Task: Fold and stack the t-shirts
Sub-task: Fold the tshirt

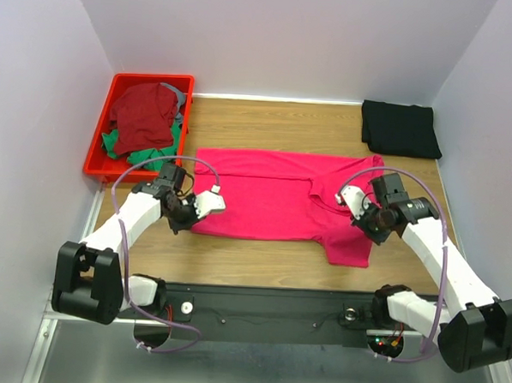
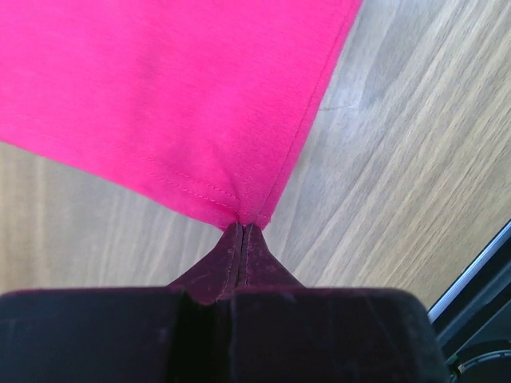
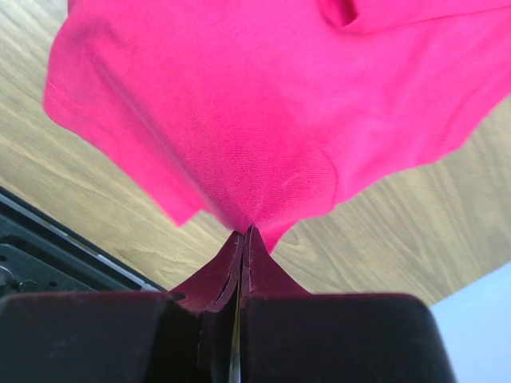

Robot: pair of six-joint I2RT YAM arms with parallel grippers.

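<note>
Now clamped at both ends: left gripper on a hem corner of the pink shirt, right gripper near its shoulder; cloth flat ahead of both, long axis running gripper to gripper.

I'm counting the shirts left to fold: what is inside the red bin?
In the red bin a dark red shirt lies on top of green cloth, with grey-blue cloth at the right edge. Anything beneath them, and the bin floor, is covered.
</note>
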